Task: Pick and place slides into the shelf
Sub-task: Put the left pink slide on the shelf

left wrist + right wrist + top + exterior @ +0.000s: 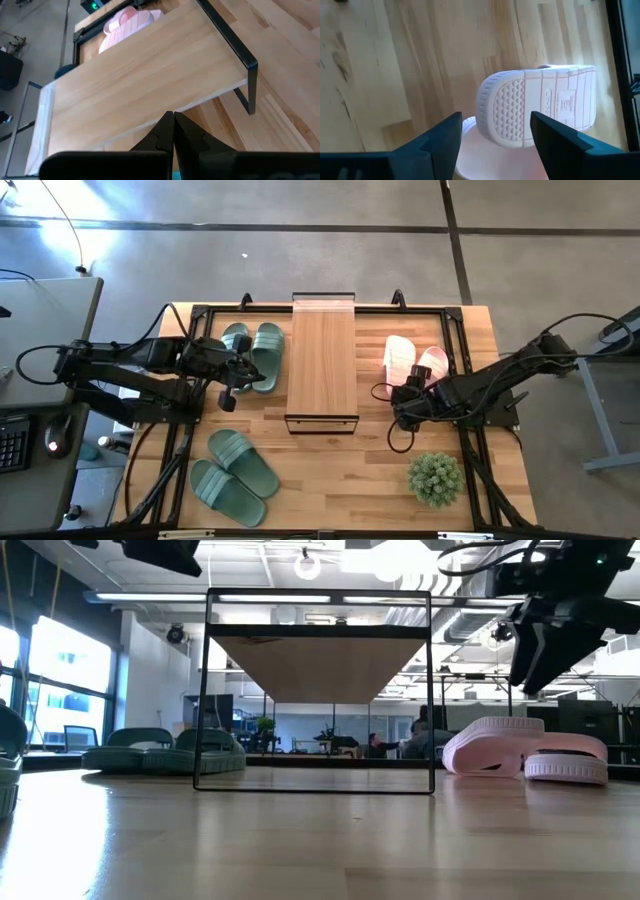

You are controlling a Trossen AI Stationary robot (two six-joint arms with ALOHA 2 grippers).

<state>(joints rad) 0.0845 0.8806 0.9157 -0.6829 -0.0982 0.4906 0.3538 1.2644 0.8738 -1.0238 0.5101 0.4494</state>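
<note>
The shelf (pixel 322 365), a light wood plank on a thin black frame, stands mid-table. Two pale pink slides (pixel 410 358) lie to its right. One is turned sole-up (pixel 535 112) and leans on the other (pixel 480 160). My right gripper (pixel 495 135) hangs open just above them, pointing steeply down, and the low view shows it (pixel 540 660) clear of them. Two sage-green slides (pixel 255 355) lie left of the shelf and two more (pixel 233 475) near the front left. My left gripper (pixel 173 120) is shut and empty, held above the table left of the shelf.
A small green potted plant (pixel 435 477) stands at the near right, close to my right arm. A black metal frame (pixel 455 315) runs along the table's edges. Bare wood lies in front of the shelf (pixel 330 470).
</note>
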